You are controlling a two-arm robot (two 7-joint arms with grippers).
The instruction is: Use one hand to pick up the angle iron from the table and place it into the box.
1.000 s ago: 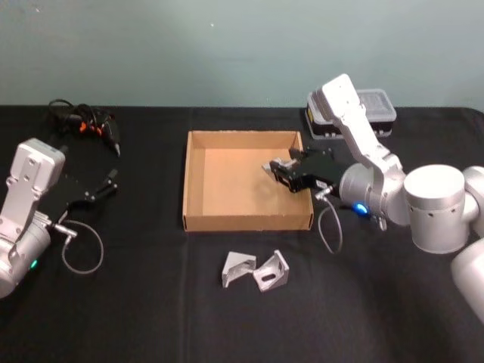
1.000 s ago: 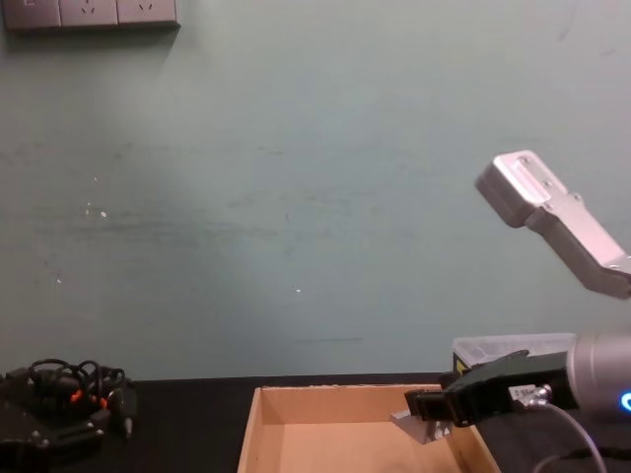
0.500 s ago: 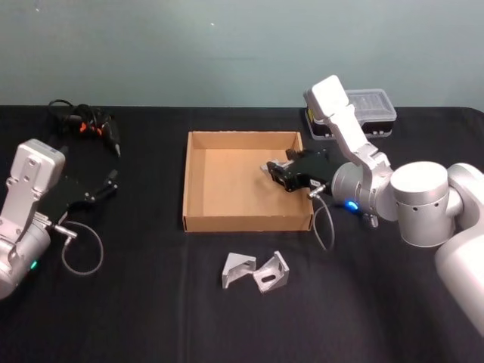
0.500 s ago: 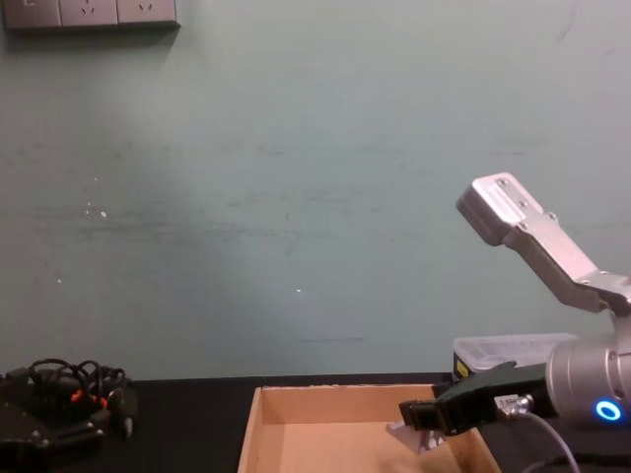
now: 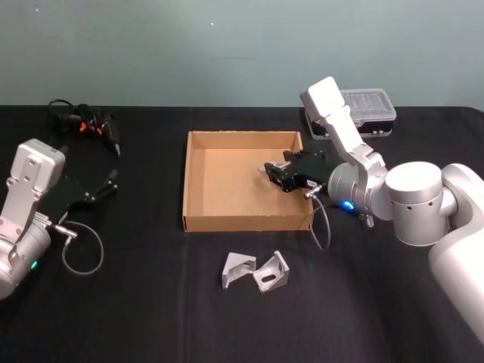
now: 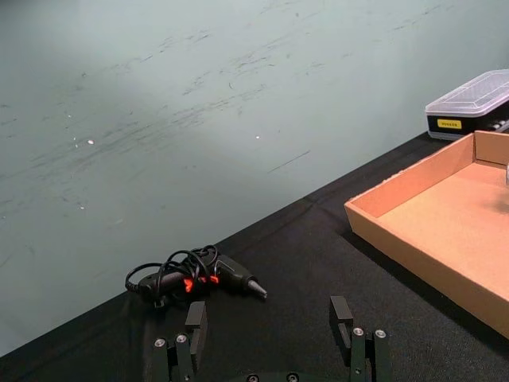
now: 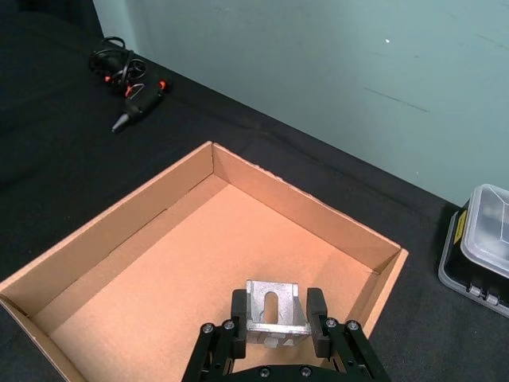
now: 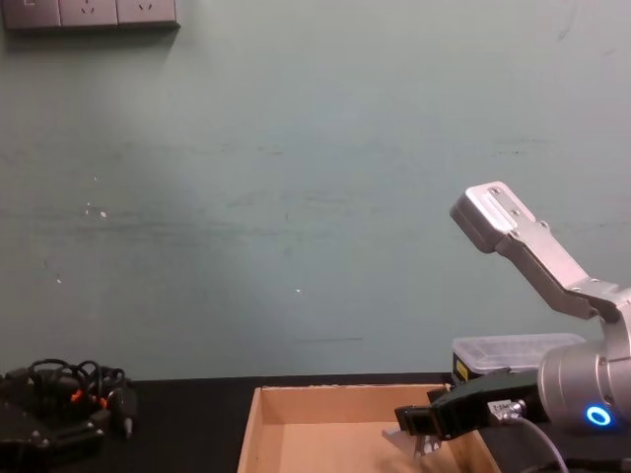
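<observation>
Here the risk is a drop from height: the angle iron (image 7: 272,312), clamped in the jaws of the right gripper (image 5: 275,172) and hanging over the floor of the box (image 5: 246,221) near its right wall, could bounce or tip against that wall; the left gripper (image 6: 269,309), fingers apart, sits parked over the table (image 5: 151,302) at left

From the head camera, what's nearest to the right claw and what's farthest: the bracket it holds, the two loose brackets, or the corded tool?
1. Angle iron, held in the right gripper over the box.
2. Loose brackets, on the table in front of the box.
3. Corded tool, far back on the left.
</observation>
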